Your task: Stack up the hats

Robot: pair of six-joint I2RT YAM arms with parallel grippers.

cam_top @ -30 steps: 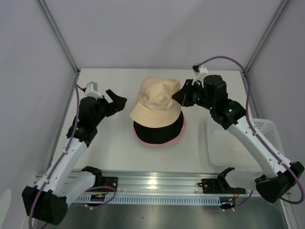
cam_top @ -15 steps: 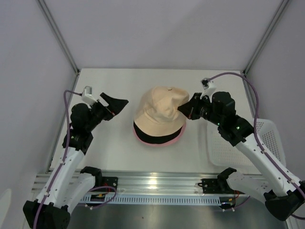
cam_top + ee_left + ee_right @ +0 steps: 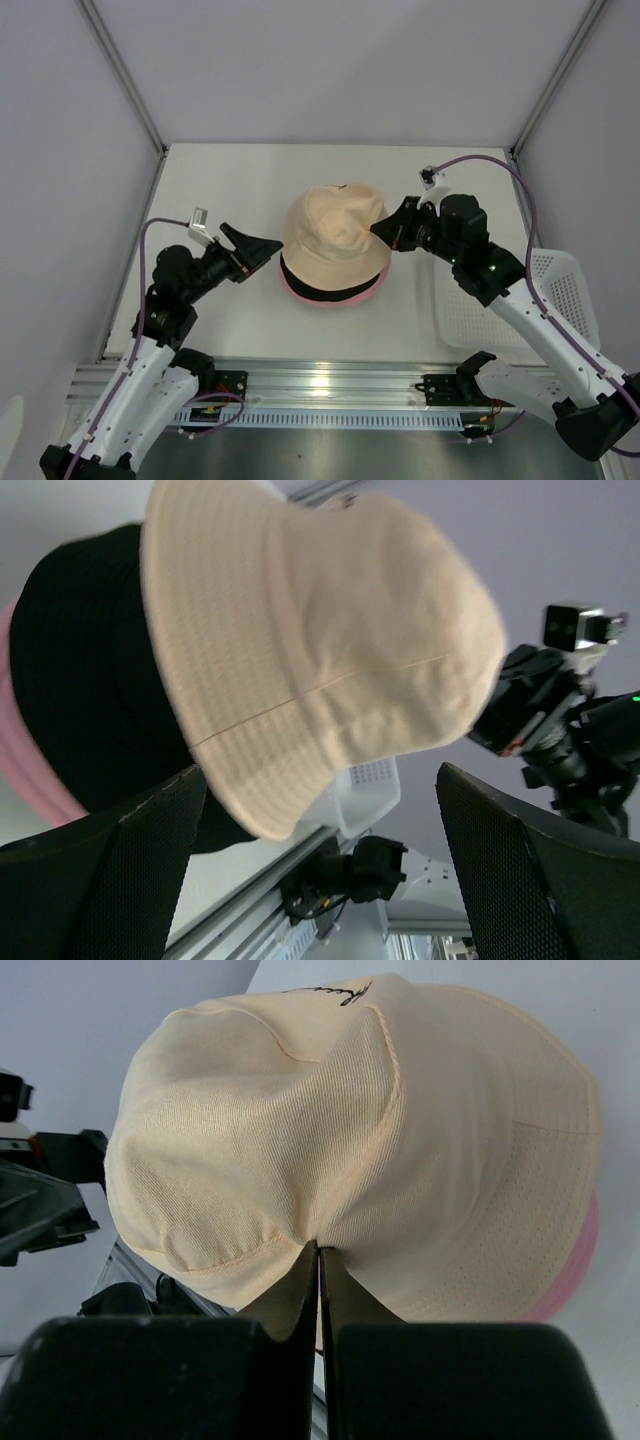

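Note:
The beige hat lies tilted on top of the black hat, which sits on a pink hat at the table's middle. My right gripper is shut, pinching the beige hat's crown at its right side; in the right wrist view the fabric puckers at the gripper. My left gripper is open and empty just left of the stack. The left wrist view shows the beige hat, the black hat and a strip of the pink hat ahead of the gripper.
A white mesh tray lies on the table at the right edge, under my right arm. The metal rail runs along the near edge. Grey walls enclose the table.
My right gripper has lowered the beige hat further over the black hat. My left arm has drawn back toward the near edge, its gripper now pointing at the stack's left side.

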